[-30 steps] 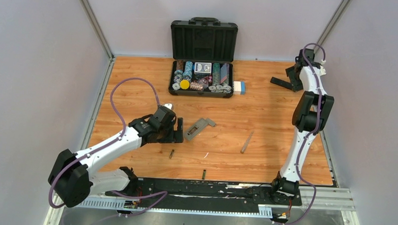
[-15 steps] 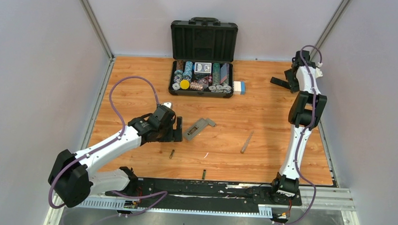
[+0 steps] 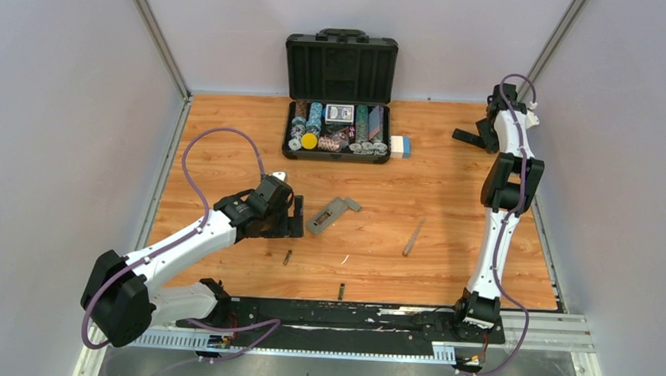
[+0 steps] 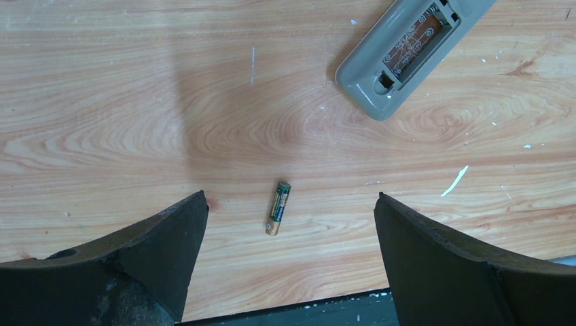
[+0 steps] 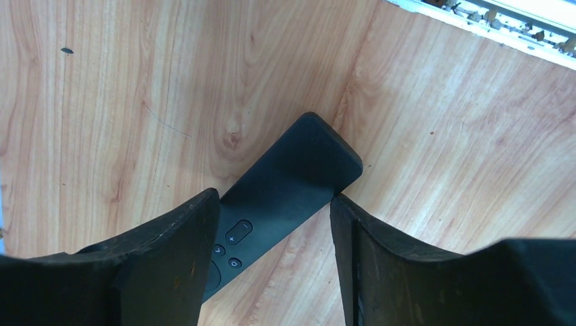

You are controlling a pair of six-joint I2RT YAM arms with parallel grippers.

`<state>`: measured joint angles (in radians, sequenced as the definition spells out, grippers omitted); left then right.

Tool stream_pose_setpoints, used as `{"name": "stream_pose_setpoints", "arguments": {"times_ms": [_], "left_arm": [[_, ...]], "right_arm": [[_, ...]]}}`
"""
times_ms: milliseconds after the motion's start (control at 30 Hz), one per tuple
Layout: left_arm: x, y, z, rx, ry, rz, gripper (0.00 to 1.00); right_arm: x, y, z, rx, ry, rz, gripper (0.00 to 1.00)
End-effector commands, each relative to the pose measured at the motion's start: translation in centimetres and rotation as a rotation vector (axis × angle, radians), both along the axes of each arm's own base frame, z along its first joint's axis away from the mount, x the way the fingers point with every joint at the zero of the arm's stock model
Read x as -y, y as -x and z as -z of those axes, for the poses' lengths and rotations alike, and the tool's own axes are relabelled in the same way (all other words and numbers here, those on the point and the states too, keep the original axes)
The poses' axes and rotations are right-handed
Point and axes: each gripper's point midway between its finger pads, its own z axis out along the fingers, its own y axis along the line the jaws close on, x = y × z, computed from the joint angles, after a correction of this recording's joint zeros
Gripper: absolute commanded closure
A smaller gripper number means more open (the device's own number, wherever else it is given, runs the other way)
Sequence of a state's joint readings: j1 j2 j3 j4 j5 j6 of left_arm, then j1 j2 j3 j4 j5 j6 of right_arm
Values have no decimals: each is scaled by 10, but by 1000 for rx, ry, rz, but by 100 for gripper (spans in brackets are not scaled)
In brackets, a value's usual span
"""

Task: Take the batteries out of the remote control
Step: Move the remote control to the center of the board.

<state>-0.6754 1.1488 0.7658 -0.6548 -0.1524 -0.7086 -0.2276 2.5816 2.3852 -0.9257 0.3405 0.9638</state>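
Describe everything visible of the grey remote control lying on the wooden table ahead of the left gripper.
The grey rectangular plastic remote control lies flat on the wooden table, back side up, its corners rounded. Its battery compartment is uncovered and shows a tan printed floor; no battery shows in the part in view. It lies diagonally at mid-table, just beyond the open left gripper, which does not touch it.
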Motion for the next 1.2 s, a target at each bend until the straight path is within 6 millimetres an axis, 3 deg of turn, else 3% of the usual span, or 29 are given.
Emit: {"name": "stream_pose_setpoints", "arguments": {"times_ms": [0,100,267,433,633,900,1167], "left_arm": [[1,-7,-7,27,6,-3,0],[2,-6,-6,19,6,0,0],[3,-5,-3,11,7,4,0],[4,-6,-6,18,20,5,0],[9,-5,-8,24,46,17,0],[10,-4,-12,37,72,15,0],[8,-5,-19,58,68,20,0]], "right_arm": [[3,19,49,-162,43,-64,39],[6,28,65,-226,61,-112,44],[1,31,69,-253,49,-163,47],[-4,33,60,-272,106,-231,53],[-20,24,33,-217,142,-404,56],[-53,48,19,-234,89,-527,58],[-101,97,4,-217,65,-703,58]]}}
